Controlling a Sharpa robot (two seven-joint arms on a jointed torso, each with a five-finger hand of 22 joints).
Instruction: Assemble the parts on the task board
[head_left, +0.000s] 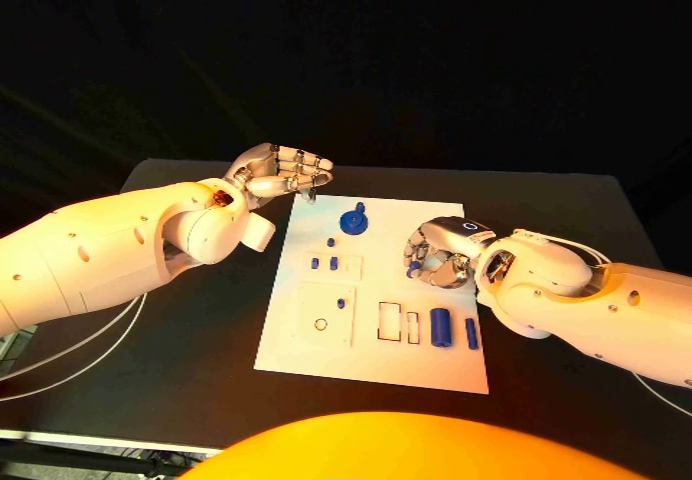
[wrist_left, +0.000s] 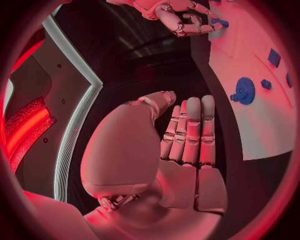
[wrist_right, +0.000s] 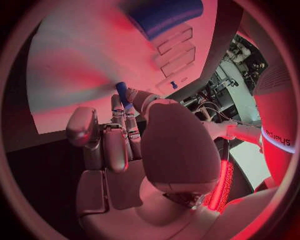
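The white task board (head_left: 372, 350) lies in the middle of the black table. My right hand (head_left: 441, 256) hovers over the board's right edge and pinches a small blue peg (wrist_right: 122, 94) between thumb and finger. My left hand (head_left: 283, 171) hangs just off the board's far left corner with its fingers (wrist_left: 189, 131) curled in on nothing. A blue gear (head_left: 355, 221) stands at the board's far end. Four small blue pieces (head_left: 325, 264) stand left of the right hand. A thick blue cylinder (head_left: 440, 327) and a thin blue pin (head_left: 472, 333) lie near the board's near right corner.
Rectangular slots (head_left: 391, 320) and a small ring outline (head_left: 320, 324) mark the board's near half. The black table (head_left: 202, 340) is bare to the left and right of the board. White cables (head_left: 87, 345) hang under my left arm.
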